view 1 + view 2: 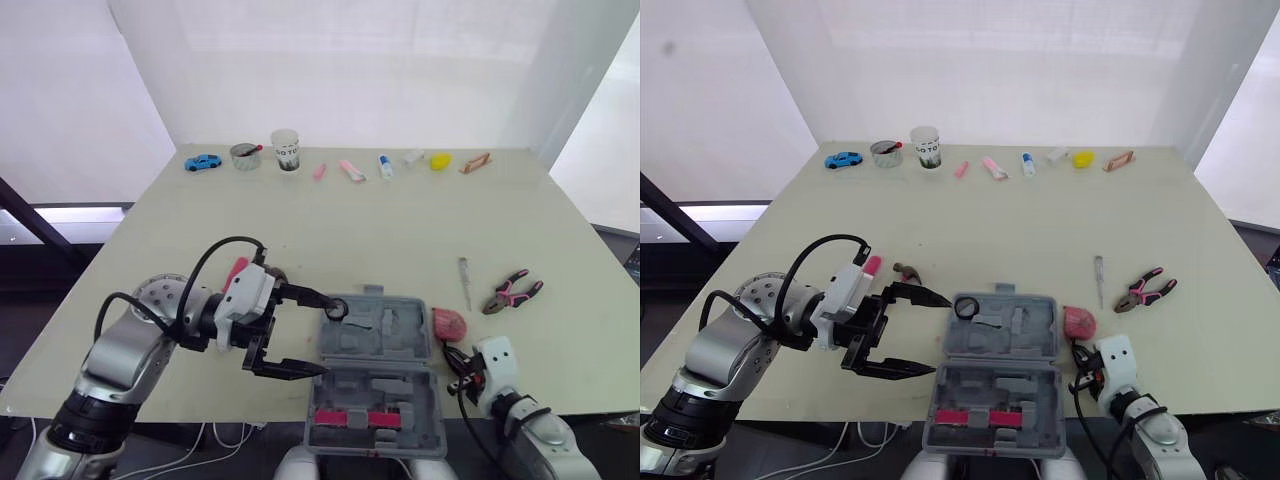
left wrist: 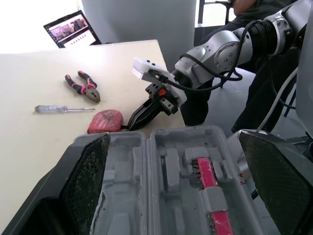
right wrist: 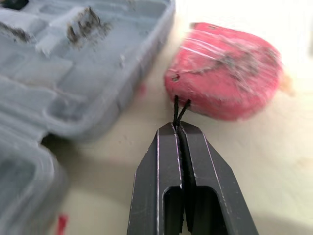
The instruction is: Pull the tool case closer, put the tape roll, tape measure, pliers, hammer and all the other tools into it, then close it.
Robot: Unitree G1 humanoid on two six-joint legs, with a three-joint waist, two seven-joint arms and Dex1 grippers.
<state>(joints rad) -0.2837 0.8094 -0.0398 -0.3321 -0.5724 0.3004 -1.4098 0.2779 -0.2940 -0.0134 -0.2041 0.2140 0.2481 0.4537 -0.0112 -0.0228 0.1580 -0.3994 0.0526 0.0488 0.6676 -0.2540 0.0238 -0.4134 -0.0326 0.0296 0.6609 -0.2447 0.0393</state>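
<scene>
packing the tape measure [image 3: 227,68] is your step: your right gripper [image 3: 179,126] is clamped on what looks like its cord [image 3: 179,110], just beside the open tool case [image 1: 400,335]. your left gripper [image 1: 328,338] hangs spread at the case's left side. next, lift it into a pocket.

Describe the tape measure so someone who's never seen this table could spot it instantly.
Find the open grey tool case at the near edge of the table. Just off its right side lies the tape measure: a rounded red lump with a black cord. The pliers farther right are two-handled, pink and black.
</scene>
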